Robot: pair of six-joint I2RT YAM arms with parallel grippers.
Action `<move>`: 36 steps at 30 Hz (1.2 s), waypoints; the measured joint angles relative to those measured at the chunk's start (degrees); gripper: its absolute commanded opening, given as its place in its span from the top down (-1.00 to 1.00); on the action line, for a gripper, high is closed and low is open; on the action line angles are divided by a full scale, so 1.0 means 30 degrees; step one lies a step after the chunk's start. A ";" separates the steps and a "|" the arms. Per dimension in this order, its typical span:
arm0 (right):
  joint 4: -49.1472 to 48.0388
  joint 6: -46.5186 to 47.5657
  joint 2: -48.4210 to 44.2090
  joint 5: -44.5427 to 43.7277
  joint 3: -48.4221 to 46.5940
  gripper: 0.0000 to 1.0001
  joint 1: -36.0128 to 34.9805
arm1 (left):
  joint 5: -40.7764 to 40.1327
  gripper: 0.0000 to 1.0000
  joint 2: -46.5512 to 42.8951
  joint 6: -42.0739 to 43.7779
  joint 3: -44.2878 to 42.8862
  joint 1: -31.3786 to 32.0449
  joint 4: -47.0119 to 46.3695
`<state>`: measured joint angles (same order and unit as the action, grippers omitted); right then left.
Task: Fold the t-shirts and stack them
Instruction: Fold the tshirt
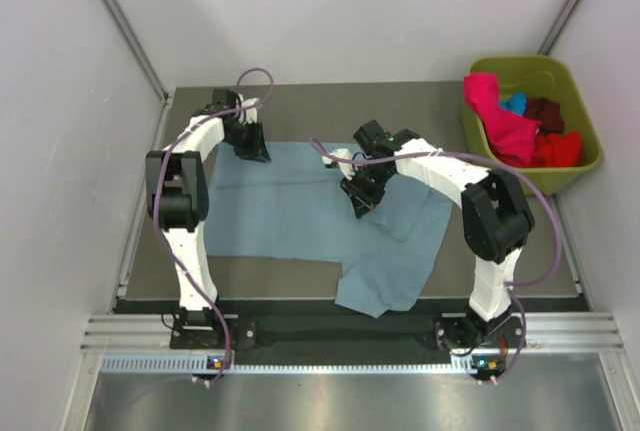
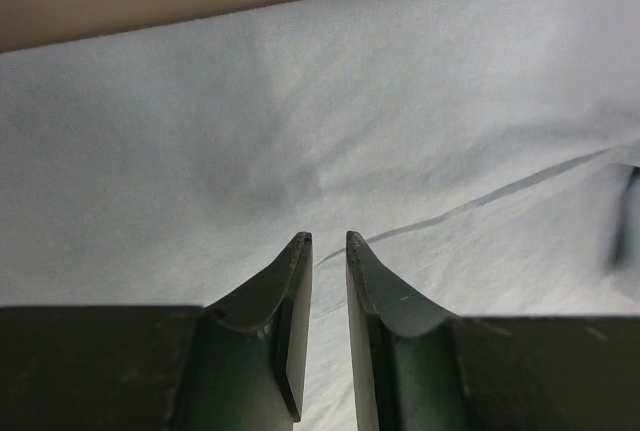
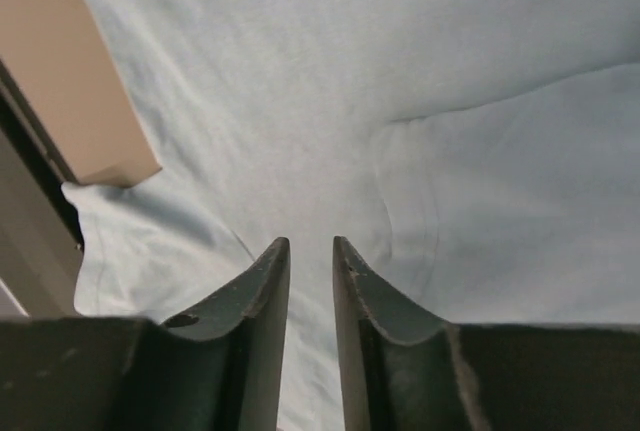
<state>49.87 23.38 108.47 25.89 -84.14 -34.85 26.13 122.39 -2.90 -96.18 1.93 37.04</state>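
A large dusty grey-blue t-shirt (image 1: pixel 290 211) lies spread on the table, with its lower right part hanging over the near edge. My left gripper (image 1: pixel 255 151) sits low over the shirt's far left corner. In the left wrist view (image 2: pixel 328 236) its jaws are almost together with nothing between them, above the shirt (image 2: pixel 300 121). My right gripper (image 1: pixel 360 209) is over the shirt's middle right. In the right wrist view (image 3: pixel 310 241) its jaws are likewise nearly closed and empty, above the cloth (image 3: pixel 400 71). Pink (image 1: pixel 495 111), turquoise (image 1: pixel 515 103), maroon (image 1: pixel 545 111) and red (image 1: pixel 560 148) t-shirts lie in the bin.
An olive-green plastic bin (image 1: pixel 585 163) stands at the back right, on the table. Bare brown table (image 1: pixel 330 96) shows behind the shirt and at the near left (image 1: pixel 160 271). White walls close in on both sides. The table edge shows in the right wrist view (image 3: pixel 70 81).
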 measured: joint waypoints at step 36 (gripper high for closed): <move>-0.2820 -0.3687 0.6521 -0.2200 -0.6207 0.17 0.9493 | -0.0430 0.49 0.3300 0.1224 -0.3636 -0.0219 0.0452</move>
<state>41.41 12.32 128.03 19.29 -102.76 -6.37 24.84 132.29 0.78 -107.09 1.28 38.39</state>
